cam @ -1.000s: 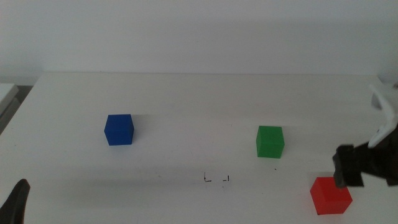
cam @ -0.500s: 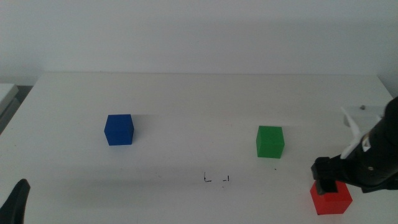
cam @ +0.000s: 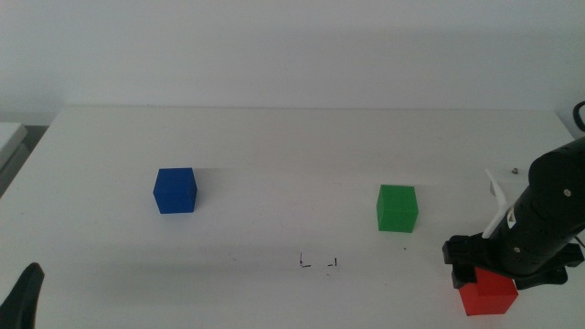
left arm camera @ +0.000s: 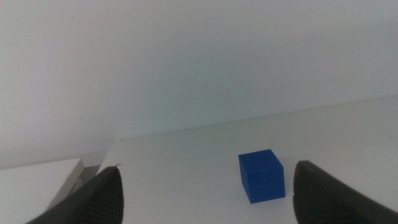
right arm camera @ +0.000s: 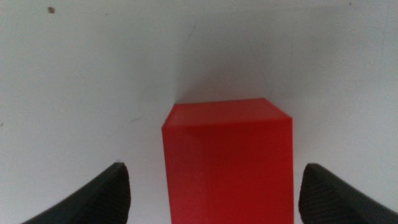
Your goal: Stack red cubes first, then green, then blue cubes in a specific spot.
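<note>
The red cube (cam: pixel 487 295) sits near the table's front right corner; the right wrist view shows the red cube (right arm camera: pixel 227 158) large between the two dark jaws. My right gripper (cam: pixel 477 271) hangs directly over it, open, its jaws spread wider than the cube (right arm camera: pixel 214 186). The green cube (cam: pixel 397 207) rests right of centre. The blue cube (cam: pixel 175 190) stands on the left, and the blue cube (left arm camera: pixel 262 176) also appears ahead of my open left gripper (left arm camera: pixel 205 193), which waits at the front left corner (cam: pixel 23 297). Two small bracket marks, the specific spot (cam: pixel 318 263), lie at front centre.
A tiny black speck (cam: pixel 406 246) lies just in front of the green cube. The white table's left edge (cam: pixel 27 155) meets a pale surface beyond it. A white bracket sticks up beside my right gripper.
My right arm has swung in from the right edge and come down over the red cube. The cubes and the left gripper have not moved.
</note>
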`<state>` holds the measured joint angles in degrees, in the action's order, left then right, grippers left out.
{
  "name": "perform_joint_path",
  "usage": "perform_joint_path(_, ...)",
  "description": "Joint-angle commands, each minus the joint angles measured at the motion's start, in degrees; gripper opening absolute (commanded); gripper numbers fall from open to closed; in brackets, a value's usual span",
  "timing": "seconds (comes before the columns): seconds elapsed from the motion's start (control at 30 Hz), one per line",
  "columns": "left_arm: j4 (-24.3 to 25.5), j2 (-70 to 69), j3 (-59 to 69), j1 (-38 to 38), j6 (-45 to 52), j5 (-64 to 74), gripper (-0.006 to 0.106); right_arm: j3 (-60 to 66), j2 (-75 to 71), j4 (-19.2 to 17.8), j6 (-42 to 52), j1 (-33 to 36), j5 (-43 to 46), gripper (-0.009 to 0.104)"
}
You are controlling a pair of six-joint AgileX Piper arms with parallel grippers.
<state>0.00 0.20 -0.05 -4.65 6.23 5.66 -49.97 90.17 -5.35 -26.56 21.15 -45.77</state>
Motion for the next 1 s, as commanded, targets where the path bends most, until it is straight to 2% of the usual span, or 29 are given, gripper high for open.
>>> perform_joint_path(0.0,-0.39,-0.2,0.05,0.13,0.04,-0.78,0.094,0.28,0.79,-0.93,-0.65,-0.64,0.83,0.093)
perform_joint_path(0.17,-0.39,-0.2,0.05,0.13,0.04,-0.78,0.094,0.28,2.43,-3.18,-3.06,-0.64,1.12,0.093)
perform_joint_path(0.37,-0.39,-0.2,0.05,0.13,0.04,-0.78,0.094,0.28,3.76,-3.3,-3.67,-0.64,2.11,0.088)
perform_joint_path(0.5,-0.39,-0.2,0.05,0.13,0.04,-0.78,0.094,0.28,4.71,-3.57,-3.67,-0.64,2.22,0.075)
perform_joint_path(0.77,-0.39,-0.2,0.05,0.13,0.04,-0.78,0.094,0.28,4.82,-3.24,-4.04,-0.64,1.95,0.026)
perform_joint_path(0.97,-0.39,-0.2,0.05,0.13,0.04,-0.78,0.094,-0.25,4.46,-2.25,-5.13,-0.31,-2.54,0.026)
